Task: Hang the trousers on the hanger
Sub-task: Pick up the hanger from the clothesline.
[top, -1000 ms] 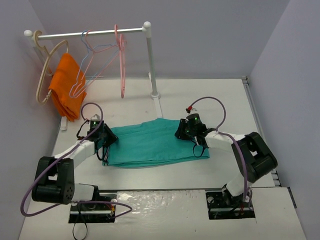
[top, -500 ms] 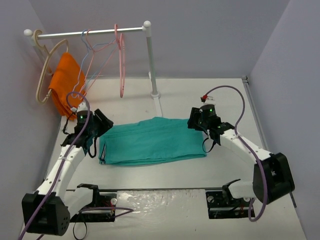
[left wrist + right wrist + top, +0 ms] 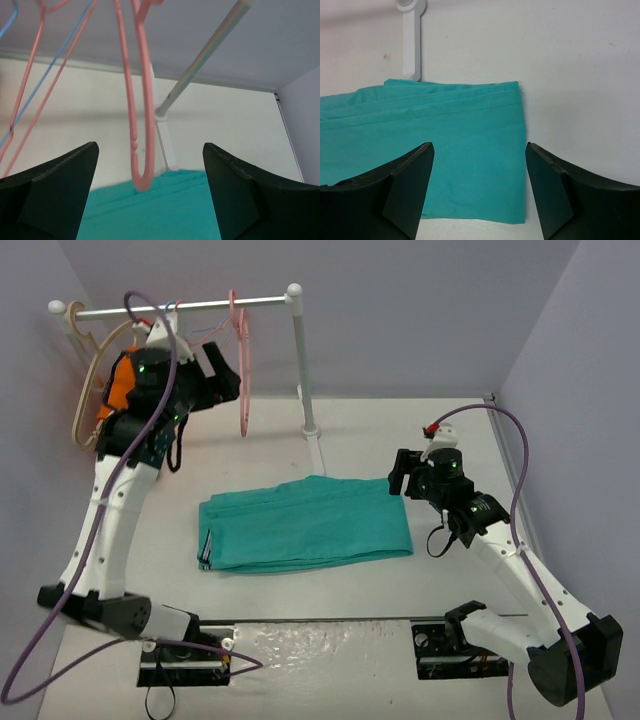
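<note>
Top view: the trousers [image 3: 305, 523] lie folded flat on the surface [image 3: 400, 430], and neither arm touches them. The hanger [image 3: 243, 370] hangs from the rail [image 3: 200, 306]. The left end effector [image 3: 225, 375] is up by the rail, just beside the hanger. The right end effector [image 3: 398, 475] hovers near the trousers' right edge.

Left wrist: the fingers [image 3: 55, 185] are spread wide, with the hanger dangling between them, untouched.

Right wrist: the fingers [image 3: 395, 185] are spread above the trousers' corner, holding nothing

Trousers [image 3: 305, 523] lie flat on the table [image 3: 400, 430]; hanger [image 3: 244, 415] hangs on the rail [image 3: 265, 299] behind.
</note>
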{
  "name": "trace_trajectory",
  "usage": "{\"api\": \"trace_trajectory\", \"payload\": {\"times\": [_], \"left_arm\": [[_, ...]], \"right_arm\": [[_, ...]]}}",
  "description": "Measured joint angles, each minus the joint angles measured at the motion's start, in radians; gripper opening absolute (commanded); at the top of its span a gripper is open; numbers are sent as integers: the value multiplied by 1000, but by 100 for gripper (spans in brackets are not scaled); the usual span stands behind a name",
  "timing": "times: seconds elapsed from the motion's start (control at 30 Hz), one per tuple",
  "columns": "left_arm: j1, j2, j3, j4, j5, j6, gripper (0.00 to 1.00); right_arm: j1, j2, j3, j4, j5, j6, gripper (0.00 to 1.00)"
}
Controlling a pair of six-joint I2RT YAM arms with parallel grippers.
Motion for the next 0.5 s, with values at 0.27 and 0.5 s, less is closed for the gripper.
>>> {"api": "trace_trajectory", "payload": {"times": [0.27, 0.5], "left_arm": [[-25, 569, 674, -227, -77, 111, 82], [-25, 709, 751, -272, -159, 157, 69]], "right_arm": [[0, -34, -4, -39, 0, -9, 72], [0, -50, -22, -48, 0, -9, 72]]}}
